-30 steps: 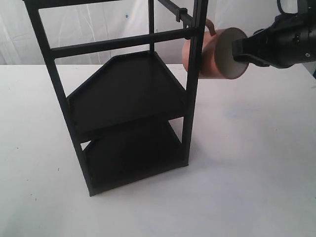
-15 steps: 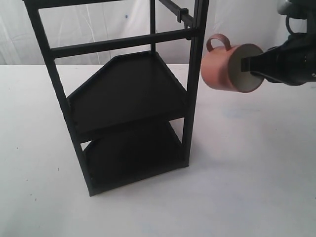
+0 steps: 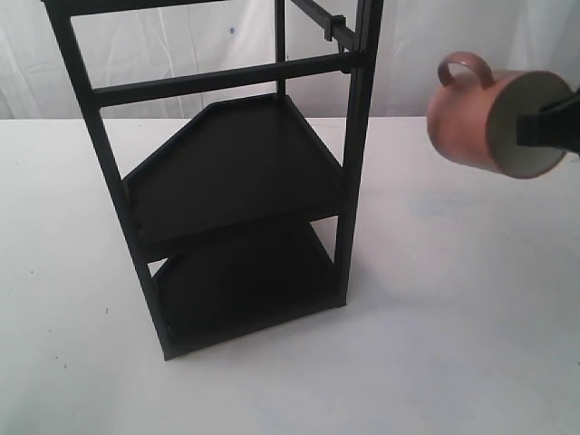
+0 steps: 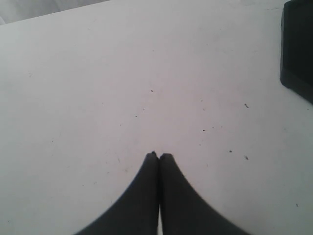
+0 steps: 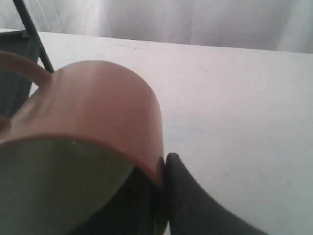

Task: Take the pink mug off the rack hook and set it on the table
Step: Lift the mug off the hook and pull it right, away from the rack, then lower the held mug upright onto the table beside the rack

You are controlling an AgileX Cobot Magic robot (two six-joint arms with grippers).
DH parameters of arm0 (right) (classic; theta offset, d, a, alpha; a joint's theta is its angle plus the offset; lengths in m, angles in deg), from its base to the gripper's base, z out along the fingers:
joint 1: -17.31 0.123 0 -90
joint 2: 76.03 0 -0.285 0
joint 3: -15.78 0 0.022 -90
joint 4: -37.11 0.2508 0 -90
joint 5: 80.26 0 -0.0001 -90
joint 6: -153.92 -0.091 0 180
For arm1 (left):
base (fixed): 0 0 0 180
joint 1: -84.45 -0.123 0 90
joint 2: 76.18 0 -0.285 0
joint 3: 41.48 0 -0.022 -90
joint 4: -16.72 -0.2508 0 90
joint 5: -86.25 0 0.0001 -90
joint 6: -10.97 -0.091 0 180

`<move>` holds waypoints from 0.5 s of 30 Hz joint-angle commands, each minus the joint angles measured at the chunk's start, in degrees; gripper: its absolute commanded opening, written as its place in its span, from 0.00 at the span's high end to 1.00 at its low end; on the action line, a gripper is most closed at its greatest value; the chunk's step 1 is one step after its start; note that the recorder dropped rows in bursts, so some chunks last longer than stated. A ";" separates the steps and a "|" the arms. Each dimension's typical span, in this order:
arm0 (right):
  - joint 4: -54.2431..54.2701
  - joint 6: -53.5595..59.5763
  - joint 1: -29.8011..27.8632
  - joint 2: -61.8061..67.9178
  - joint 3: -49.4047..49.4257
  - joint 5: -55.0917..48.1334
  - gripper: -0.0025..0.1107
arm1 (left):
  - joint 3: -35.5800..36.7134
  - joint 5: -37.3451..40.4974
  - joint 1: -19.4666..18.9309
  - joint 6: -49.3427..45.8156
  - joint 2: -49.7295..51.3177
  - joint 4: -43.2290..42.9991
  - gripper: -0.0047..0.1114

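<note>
The pink mug (image 3: 471, 122) hangs in the air on its side, to the right of the rack (image 3: 231, 181) and well above the table (image 3: 435, 299). Its handle points up and its cream mouth faces right. My right gripper (image 3: 536, 127) is shut on the mug's rim, one finger inside and one outside; the wrist view shows the mug (image 5: 93, 107) filling its near side, with the outer finger (image 5: 188, 196) against the wall. The rack hook (image 3: 328, 23) juts from the top bar, bare. My left gripper (image 4: 158, 155) is shut on nothing, over white tabletop.
The tall black rack has two angular shelves, and its front right post (image 3: 352, 163) stands between the shelves and the mug. A dark rack corner (image 4: 298, 54) shows at the edge of the left wrist view. White curtain hangs behind the table.
The mug has come off the hook and travelled to the right with my right gripper, away from the rack post. The left gripper shows no earlier frame.
</note>
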 commanded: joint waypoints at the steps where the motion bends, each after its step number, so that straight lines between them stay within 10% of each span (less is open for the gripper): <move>1: -6.94 -8.06 -0.14 -5.33 3.57 -0.07 0.98 | 0.19 -0.01 -0.02 0.13 -0.25 -0.06 0.96; 15: -7.31 -7.56 -0.14 -10.66 -3.22 -22.69 0.98 | 0.19 -0.01 -0.02 0.13 -0.25 -0.06 0.96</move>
